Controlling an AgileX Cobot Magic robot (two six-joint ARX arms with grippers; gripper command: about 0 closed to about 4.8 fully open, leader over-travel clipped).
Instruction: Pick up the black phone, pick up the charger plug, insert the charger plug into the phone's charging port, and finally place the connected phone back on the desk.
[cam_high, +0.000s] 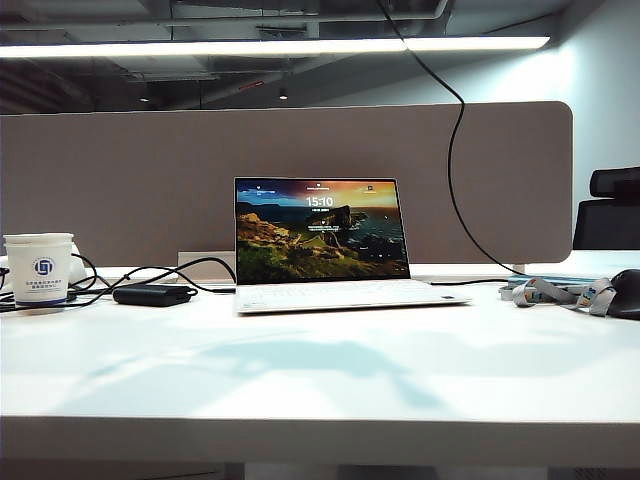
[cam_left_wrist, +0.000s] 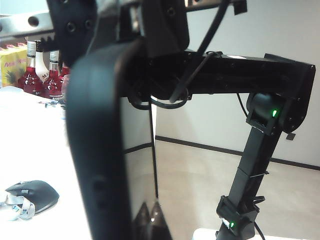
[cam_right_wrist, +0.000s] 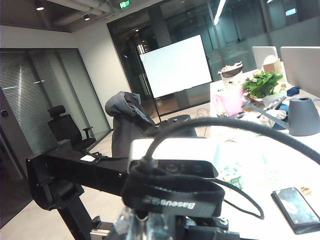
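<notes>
While aloft — left pincer (cam_left_wrist: 120, 31) tight on phone (cam_left_wrist: 100, 150), right pincer (cam_right_wrist: 150, 227) closed.

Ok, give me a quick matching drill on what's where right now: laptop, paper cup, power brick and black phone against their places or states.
Things:
1. laptop
2. paper cup
3. power brick
4. black phone

Places or states:
A. clamped in the left gripper
B. open, screen lit, mid desk
C. far left on the desk
D. lying between cup and laptop

Pairs: 1-B, 2-C, 3-D, 4-A.

The right gripper shows only low in its wrist view, behind a strapped cable; what it holds is hidden.
</notes>
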